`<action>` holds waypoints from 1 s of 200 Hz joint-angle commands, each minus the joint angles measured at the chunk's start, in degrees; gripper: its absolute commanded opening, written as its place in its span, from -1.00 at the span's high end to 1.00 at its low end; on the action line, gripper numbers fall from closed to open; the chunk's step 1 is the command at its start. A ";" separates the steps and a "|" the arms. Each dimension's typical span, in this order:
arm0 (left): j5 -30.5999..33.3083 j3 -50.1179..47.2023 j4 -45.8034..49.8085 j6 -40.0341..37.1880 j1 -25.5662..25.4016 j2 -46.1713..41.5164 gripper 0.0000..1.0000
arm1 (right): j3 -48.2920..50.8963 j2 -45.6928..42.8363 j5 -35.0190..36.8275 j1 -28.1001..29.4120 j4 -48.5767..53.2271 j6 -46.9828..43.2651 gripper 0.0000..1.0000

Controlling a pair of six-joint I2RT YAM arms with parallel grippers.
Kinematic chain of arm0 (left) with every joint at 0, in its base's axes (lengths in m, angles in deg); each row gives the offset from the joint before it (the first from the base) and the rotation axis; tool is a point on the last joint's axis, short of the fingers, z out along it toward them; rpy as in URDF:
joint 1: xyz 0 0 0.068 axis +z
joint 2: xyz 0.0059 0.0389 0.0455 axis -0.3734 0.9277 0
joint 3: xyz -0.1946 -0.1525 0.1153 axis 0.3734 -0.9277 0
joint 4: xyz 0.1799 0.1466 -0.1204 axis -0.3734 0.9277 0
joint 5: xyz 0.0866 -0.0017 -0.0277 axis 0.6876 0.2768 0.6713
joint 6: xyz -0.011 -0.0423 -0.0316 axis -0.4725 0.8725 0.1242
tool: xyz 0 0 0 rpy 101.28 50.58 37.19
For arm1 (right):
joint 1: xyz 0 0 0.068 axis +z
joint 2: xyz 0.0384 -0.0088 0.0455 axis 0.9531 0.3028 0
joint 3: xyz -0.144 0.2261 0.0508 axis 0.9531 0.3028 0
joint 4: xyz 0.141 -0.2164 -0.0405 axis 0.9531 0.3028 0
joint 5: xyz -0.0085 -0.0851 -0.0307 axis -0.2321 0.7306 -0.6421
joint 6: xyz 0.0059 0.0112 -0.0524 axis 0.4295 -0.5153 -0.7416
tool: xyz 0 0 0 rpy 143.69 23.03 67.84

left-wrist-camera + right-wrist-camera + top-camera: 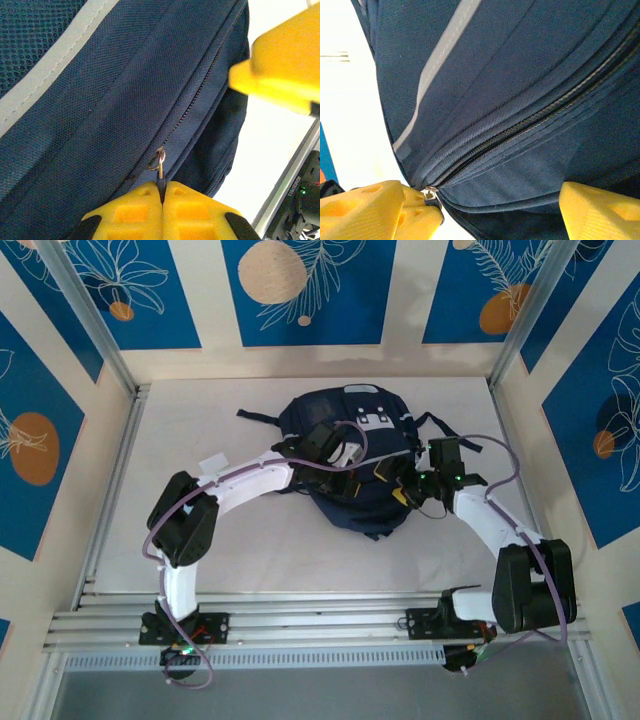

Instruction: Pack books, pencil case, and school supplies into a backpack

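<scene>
The large navy-blue fabric backpack (pixel 340 420) lies mid-frame on the white table (pixel 250 540). The left gripper (pixel 162 192) is clamped on a small metal zipper pull (pixel 160 165). The right gripper (pixel 500 205) has its 2 yellow fingers (pixel 370 210) spread wide against the fabric.

The backpack (pixel 330 415) lies in the middle of the surface (pixel 250 540), toward the far side. The left pincer (pixel 161 187) is over its left half, on a zipper pull (pixel 160 167). The right pincer (pixel 492 197) is at its near right edge.

Navy-blue woven backpack (pixel 350 508) with a pale grey stripe (pixel 440 65) and white patches (pixel 375 421)
</scene>
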 commanded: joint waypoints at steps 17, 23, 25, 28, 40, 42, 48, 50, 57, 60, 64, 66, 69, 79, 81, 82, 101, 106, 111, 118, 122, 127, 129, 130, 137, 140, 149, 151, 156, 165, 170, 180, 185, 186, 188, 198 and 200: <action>-2.89 -0.17 -3.93 1.04 -0.55 -2.07 1.00 | 0.66 5.94 2.41 3.42 -6.37 4.41 -0.62; -3.87 -0.38 -4.35 0.83 -0.53 -2.12 1.00 | 0.74 7.28 3.84 4.07 -7.33 4.52 -0.61; -4.30 -0.42 -4.47 0.76 -0.57 -2.10 1.00 | 0.72 7.69 4.49 4.31 -7.54 4.46 -0.61; -4.97 -0.51 -4.53 0.53 -0.61 -2.08 1.00 | 0.58 8.38 5.60 4.54 -7.64 4.46 -0.61; -5.71 -0.25 -2.43 -1.31 -0.53 -1.88 1.00 | 0.02 11.20 9.91 5.00 -7.44 4.82 -0.60; -5.55 -0.10 -1.53 -1.78 -0.50 -1.86 1.00 | 0.03 11.71 10.45 5.03 -7.61 4.88 -0.60; -4.65 0.28 1.22 -3.51 -0.52 -1.77 1.00 | 0.03 13.20 12.02 4.88 -8.09 5.17 -0.59; -4.31 0.40 2.17 -4.19 -0.54 -1.79 1.00 | 0.07 13.68 12.45 4.87 -8.17 5.26 -0.59; -2.49 0.92 5.95 -6.74 -0.53 -1.72 1.00 | -0.15 15.33 13.94 4.67 -8.20 5.61 -0.56; -1.59 1.15 7.65 -7.79 -0.57 -1.76 1.00 | -0.31 15.98 14.49 4.51 -8.20 5.70 -0.55; -0.20 1.42 9.91 -9.12 -0.51 -1.71 1.00 | -0.37 16.83 14.93 4.38 -8.19 5.92 -0.53; 0.67 1.52 11.01 -9.73 -0.50 -1.78 1.00 | -0.44 17.20 15.00 4.23 -8.26 5.97 -0.51; 1.76 1.64 12.60 -10.79 -0.36 -1.72 1.00 | -0.48 17.72 15.18 4.13 -8.34 6.14 -0.48; 5.58 1.93 17.67 -13.30 -0.03 -1.69 1.00 | -0.54 19.14 15.39 3.78 -8.96 6.34 -0.25; 6.46 2.00 18.57 -13.70 0.13 -1.64 1.00 | -0.57 19.34 15.44 3.78 -8.94 6.38 -0.18; 6.92 2.01 19.06 -13.82 0.21 -1.63 1.00 | -0.59 19.43 15.59 3.76 -8.96 6.37 -0.15; 14.87 1.57 25.24 -15.57 1.88 -1.79 1.00 | -0.86 20.71 17.64 3.54 -8.49 6.33 0.35; 16.92 1.23 25.98 -15.61 2.42 -2.03 1.00 | -0.83 20.80 17.72 3.47 -8.59 6.19 0.44; 18.89 0.79 26.27 -15.59 2.90 -2.35 1.00 | -0.79 20.79 17.50 3.32 -8.85 5.99 0.53; 21.28 0.18 26.33 -15.43 3.55 -2.94 1.00 | -0.81 20.75 17.64 3.33 -8.90 5.97 0.62; 22.40 -0.19 26.04 -15.29 3.97 -3.29 1.00 | -0.87 20.68 17.66 3.35 -8.88 5.87 0.67; 23.47 -0.57 25.50 -15.10 4.34 -3.67 1.00 | -0.94 20.64 17.64 3.35 -8.82 5.83 0.74; 23.77 -0.73 25.23 -15.03 4.52 -3.83 1.00 | -0.96 20.59 17.59 3.38 -8.86 5.71 0.77; 23.92 -0.85 25.11 -15.01 4.60 -3.91 1.00 | -0.96 20.50 17.54 3.39 -8.88 5.68 0.79; 24.83 -1.48 23.73 -14.89 5.18 -4.39 1.00 | -1.05 20.21 17.36 3.36 -8.81 5.46 0.88; 25.31 -1.75 23.02 -14.77 5.48 -4.60 1.00 | -1.12 20.07 17.32 3.34 -8.67 5.36 0.90; 26.79 -2.42 20.83 -14.75 6.27 -4.80 1.00 | -1.29 19.50 17.46 3.37 -8.25 5.11 1.00; 27.45 -2.56 20.35 -14.74 6.45 -4.79 1.00 | -1.27 19.41 17.55 3.37 -8.10 4.95 1.00; 29.17 -2.71 19.35 -14.76 6.95 -4.74 1.00 | -1.39 18.95 17.91 3.41 -7.72 4.67 1.00; 32.49 -2.64 18.05 -14.97 7.79 -4.33 1.00 | -1.53 18.37 18.85 3.42 -6.72 4.15 1.00; 34.37 -2.51 17.56 -15.25 8.27 -4.10 1.00 | -1.55 18.06 19.33 3.42 -6.18 3.84 1.00; 38.95 -2.33 16.52 -15.89 9.23 -3.58 1.00 | -1.53 17.53 19.98 3.31 -5.46 3.42 1.00; 41.92 -2.42 15.61 -16.47 9.74 -3.41 1.00 | -1.40 17.27 19.95 3.14 -5.22 3.24 1.00; 42.53 -2.48 15.47 -16.61 9.77 -3.39 1.00 | -1.40 17.25 19.95 3.09 -5.22 3.22 1.00; 43.76 -2.53 15.14 -16.88 9.94 -3.36 1.00 | -1.40 17.18 19.95 2.99 -5.12 3.21 1.00; 48.79 -2.54 13.39 -18.19 10.85 -2.89 1.00 | -1.12 16.82 19.86 2.79 -5.12 2.99 1.00; 49.58 -2.54 12.97 -18.48 11.02 -2.86 1.00 | -1.11 16.74 19.81 2.78 -5.12 2.97 1.00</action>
